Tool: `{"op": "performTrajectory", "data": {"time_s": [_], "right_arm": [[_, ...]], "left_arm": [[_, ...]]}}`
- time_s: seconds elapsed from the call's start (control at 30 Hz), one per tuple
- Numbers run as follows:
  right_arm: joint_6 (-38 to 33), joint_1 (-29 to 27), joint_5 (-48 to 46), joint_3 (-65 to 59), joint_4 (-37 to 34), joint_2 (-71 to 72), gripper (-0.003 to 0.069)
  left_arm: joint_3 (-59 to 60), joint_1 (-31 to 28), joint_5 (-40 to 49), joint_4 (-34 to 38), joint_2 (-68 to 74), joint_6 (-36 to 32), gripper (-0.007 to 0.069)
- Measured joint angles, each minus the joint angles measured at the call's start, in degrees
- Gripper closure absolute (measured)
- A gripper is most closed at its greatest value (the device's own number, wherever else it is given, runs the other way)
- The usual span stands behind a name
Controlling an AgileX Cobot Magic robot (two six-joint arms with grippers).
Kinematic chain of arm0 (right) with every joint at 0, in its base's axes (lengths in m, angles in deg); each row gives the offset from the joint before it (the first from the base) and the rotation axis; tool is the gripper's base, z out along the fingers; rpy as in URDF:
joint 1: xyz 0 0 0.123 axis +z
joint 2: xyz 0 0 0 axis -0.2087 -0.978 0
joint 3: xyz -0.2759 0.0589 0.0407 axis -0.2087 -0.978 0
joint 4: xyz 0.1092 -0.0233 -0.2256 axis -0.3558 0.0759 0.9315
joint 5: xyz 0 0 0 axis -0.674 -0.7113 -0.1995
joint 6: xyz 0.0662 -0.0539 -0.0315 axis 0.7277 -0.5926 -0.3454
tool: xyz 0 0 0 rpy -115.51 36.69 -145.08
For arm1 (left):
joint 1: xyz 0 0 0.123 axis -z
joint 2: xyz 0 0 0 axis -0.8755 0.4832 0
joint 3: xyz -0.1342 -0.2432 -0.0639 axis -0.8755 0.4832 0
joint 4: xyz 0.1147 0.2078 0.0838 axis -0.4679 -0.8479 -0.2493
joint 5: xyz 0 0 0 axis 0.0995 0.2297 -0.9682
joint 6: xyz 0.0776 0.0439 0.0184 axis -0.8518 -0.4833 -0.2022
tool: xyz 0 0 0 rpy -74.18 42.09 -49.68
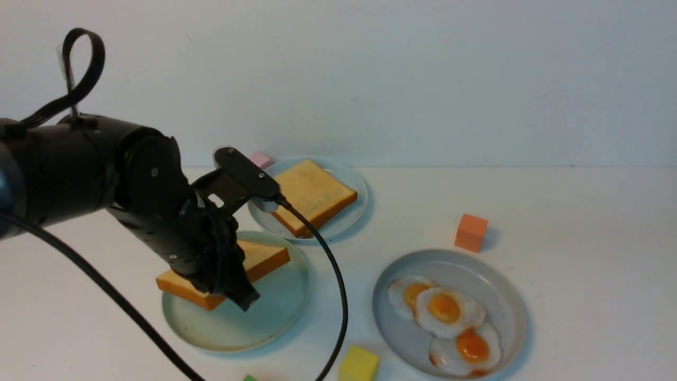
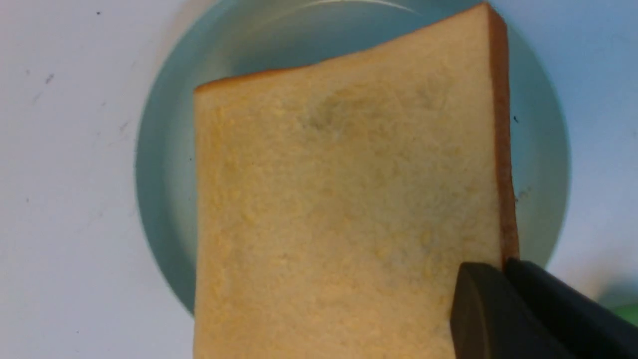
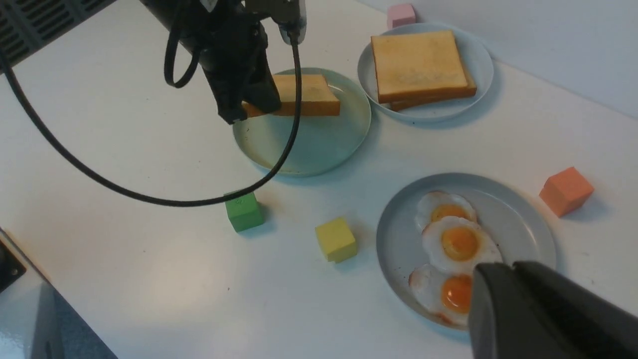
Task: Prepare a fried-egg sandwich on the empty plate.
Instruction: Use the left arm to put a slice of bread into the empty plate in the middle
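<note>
My left gripper (image 1: 240,296) is shut on the edge of a golden-brown toast slice (image 1: 264,258), holding it roughly level over the left rear part of the mint-green plate (image 1: 275,317). In the left wrist view the toast (image 2: 349,199) covers most of the plate (image 2: 164,199), and the left gripper (image 2: 506,267) pinches its crust edge. Three fried eggs (image 1: 444,308) lie on a grey-blue plate (image 1: 497,286) at the right. My right gripper (image 3: 513,269) is held high, well short of that plate, jaws together and holding nothing. It is out of the front view.
More toast (image 1: 312,193) lies on a light-blue plate (image 1: 349,180) at the back. Small blocks are scattered around: pink (image 1: 260,159), orange (image 1: 470,232), yellow (image 1: 358,364) and green (image 3: 243,211). The left arm's black cable (image 1: 338,296) loops down between the plates.
</note>
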Motion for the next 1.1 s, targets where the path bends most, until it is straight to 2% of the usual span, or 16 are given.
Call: {"op": "performTrajectory", "data": {"time_s": [0.1, 0.27, 0.5, 0.67, 0.73, 0.77, 0.83, 0.93, 0.97, 1.1], "right_arm": [[0.0, 0.0, 0.0, 0.0, 0.0, 0.0, 0.0592], [0.0, 0.0, 0.1, 0.0, 0.0, 0.0, 0.0586], [0.0, 0.0, 0.1, 0.0, 0.0, 0.0, 0.0582], [0.0, 0.0, -0.2, 0.0, 0.0, 0.0, 0.0577], [0.0, 0.0, -1.3, 0.0, 0.0, 0.0, 0.0573], [0.0, 0.0, -1.6, 0.0, 0.0, 0.0, 0.0572], [0.0, 0.0, -3.5, 0.0, 0.0, 0.0, 0.0566], [0.0, 0.0, -4.8, 0.0, 0.3, 0.0, 0.0565], [0.0, 0.0, -5.8, 0.0, 0.9, 0.0, 0.0564], [0.0, 0.0, -6.1, 0.1, 1.6, -0.7, 0.0561]], "left_arm": [[0.1, 0.0, -1.0, 0.0, 0.9, -2.5, 0.0607], [0.1, 0.0, -4.1, 0.0, 3.9, -3.0, 0.0607], [0.1, 0.0, -3.4, 0.5, 5.4, -3.2, 0.0599], [0.1, 0.0, -3.1, 3.0, 5.4, -3.2, 0.0515], [0.1, 0.0, -2.7, 3.8, 5.4, -3.2, 0.0423], [0.1, 0.0, -2.6, 3.8, 5.4, -3.2, 0.0407], [0.1, 0.0, -2.2, 4.1, 5.4, -3.2, 0.0293], [-0.1, 0.0, -1.8, 4.3, 5.4, -3.2, 0.0233], [-0.5, 0.0, -0.7, 5.0, 4.8, -3.1, 0.0190], [-1.4, -0.1, 1.1, 9.4, 1.4, -0.7, 0.0197]]}}
